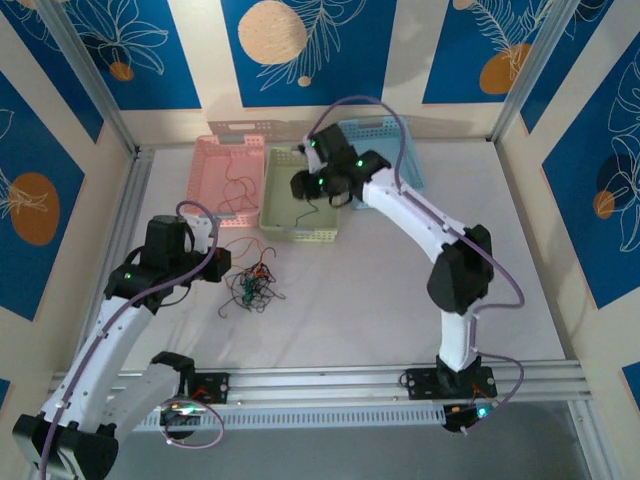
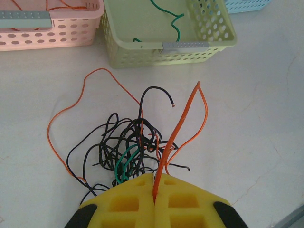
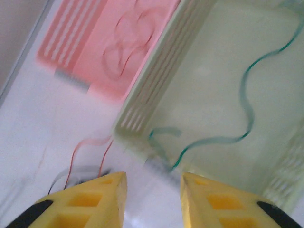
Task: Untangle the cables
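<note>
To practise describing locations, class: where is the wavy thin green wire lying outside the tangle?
In the left wrist view, the green wire lies inside the pale green perforated plastic basket, between the pink basket on its left and the blue basket.

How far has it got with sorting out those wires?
Partly done: red wires lie in the pink basket, a green wire in the green basket. In hand: the left gripper pinches an orange wire; the right gripper is open. Left: the tangled clump.

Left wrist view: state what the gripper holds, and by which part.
The left gripper is shut on an orange wire, pinching the lower part of one leg of its loop. The right gripper is open and holds nothing.
</note>
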